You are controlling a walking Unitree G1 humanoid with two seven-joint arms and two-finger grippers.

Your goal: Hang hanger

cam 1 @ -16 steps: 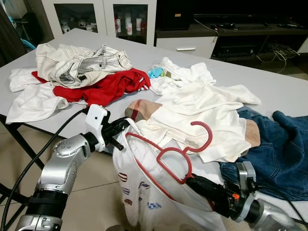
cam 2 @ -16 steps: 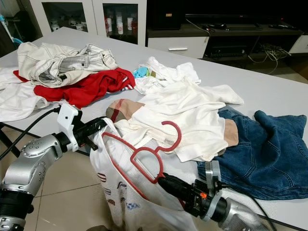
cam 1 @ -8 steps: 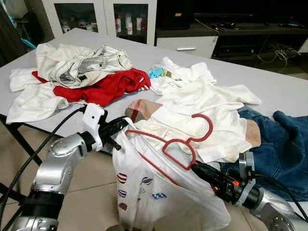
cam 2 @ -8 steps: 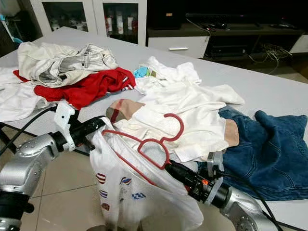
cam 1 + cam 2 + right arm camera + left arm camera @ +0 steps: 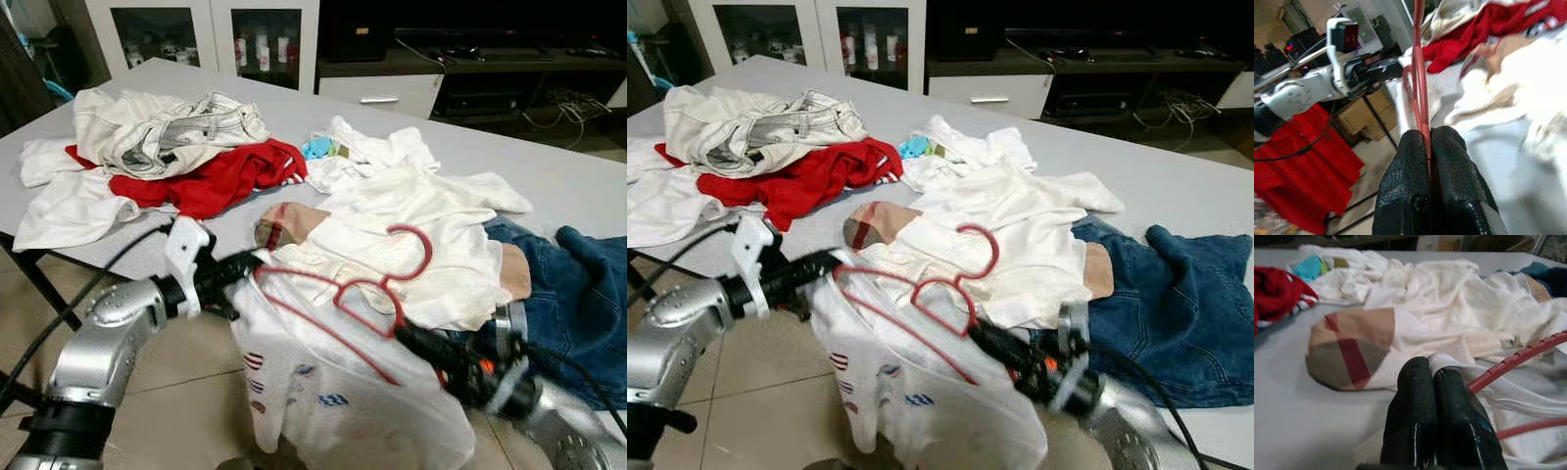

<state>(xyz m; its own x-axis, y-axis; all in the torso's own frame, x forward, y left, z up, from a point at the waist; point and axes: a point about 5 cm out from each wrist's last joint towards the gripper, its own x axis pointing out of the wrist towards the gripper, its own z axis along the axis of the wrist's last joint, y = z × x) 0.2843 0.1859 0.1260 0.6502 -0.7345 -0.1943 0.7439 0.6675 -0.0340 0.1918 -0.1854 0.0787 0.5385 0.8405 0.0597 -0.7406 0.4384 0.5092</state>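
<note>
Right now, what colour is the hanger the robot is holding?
The hanger is red, with a ribbed bar. The left wrist view shows it best.

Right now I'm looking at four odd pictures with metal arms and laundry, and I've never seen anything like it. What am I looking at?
It is a humanoid robot with two silver arms. Two pictures come from cameras in its head; the other two look along each arm's black fingers. The left gripper pinches the edge of a white printed shirt hanging off the grey table. The right gripper holds a red plastic hanger threaded into that shirt. On the table lie a red garment, cream jeans, white tops and blue denim jeans.
</note>
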